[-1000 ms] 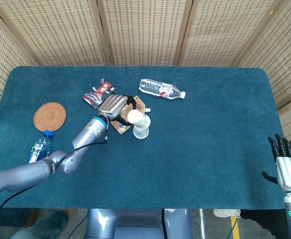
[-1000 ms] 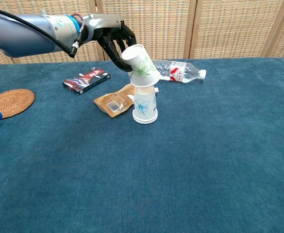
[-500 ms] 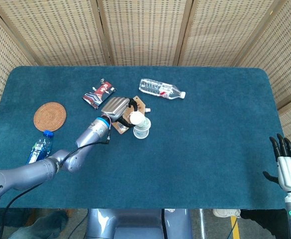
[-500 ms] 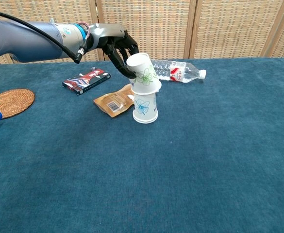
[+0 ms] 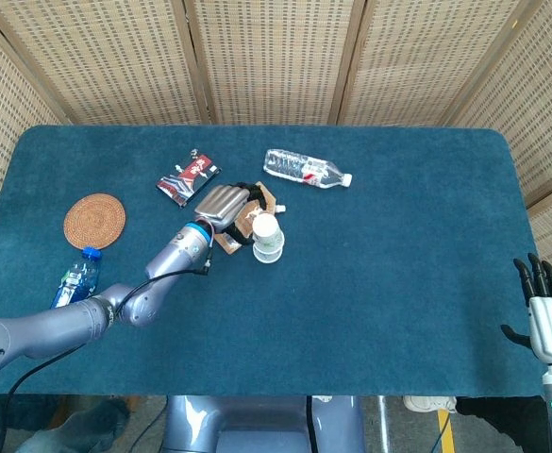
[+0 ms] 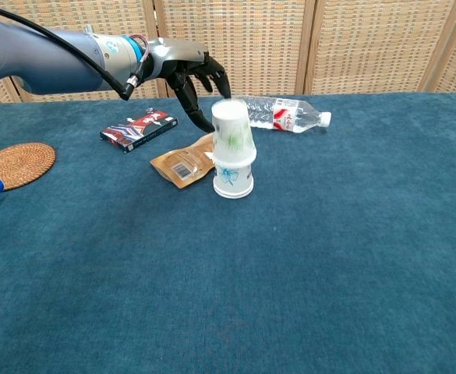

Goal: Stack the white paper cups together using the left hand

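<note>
woven screens are backing a blue cloth table (image 6: 352,257) where the upper paper cup (image 6: 232,131) is sitting, blurred, over the lower cup (image 6: 233,178). the left hand (image 6: 196,78) is hovering beside it, fingers apparently released; thin, light, crushable walls are calling for gentle side grips.

Screened lab bench (image 6: 352,273), blue felt
</note>
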